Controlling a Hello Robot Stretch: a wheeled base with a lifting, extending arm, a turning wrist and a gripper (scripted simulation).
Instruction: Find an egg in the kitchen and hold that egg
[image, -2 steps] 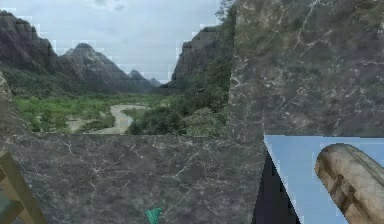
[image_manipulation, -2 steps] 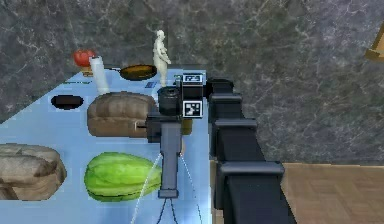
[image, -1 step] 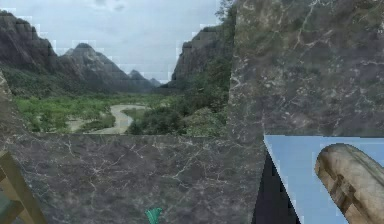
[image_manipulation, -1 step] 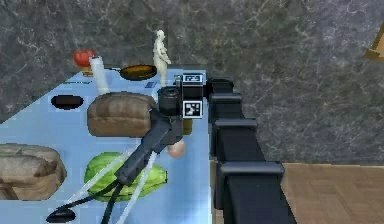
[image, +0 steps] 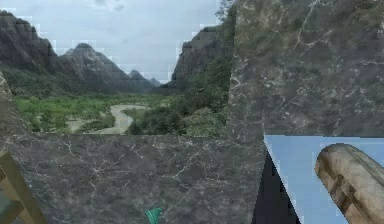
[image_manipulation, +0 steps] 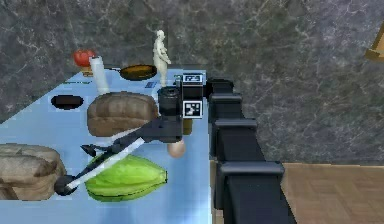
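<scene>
On the desk (image_manipulation: 190, 195) we count: two brown loaves (image_manipulation: 122, 112) (image_manipulation: 25, 172), one green leafy head (image_manipulation: 125, 180), one white statuette (image_manipulation: 159, 50), one red round item (image_manipulation: 85, 58), one white bottle (image_manipulation: 98, 72), two dark round dishes (image_manipulation: 138, 72) (image_manipulation: 68, 101), one small tan egg-like blob (image_manipulation: 177, 150).

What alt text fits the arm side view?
The arm reaches over a light blue table, its gripper among two brown loaves and a green leafy thing. A small tan egg-like blob shows by the gripper's body.
</scene>
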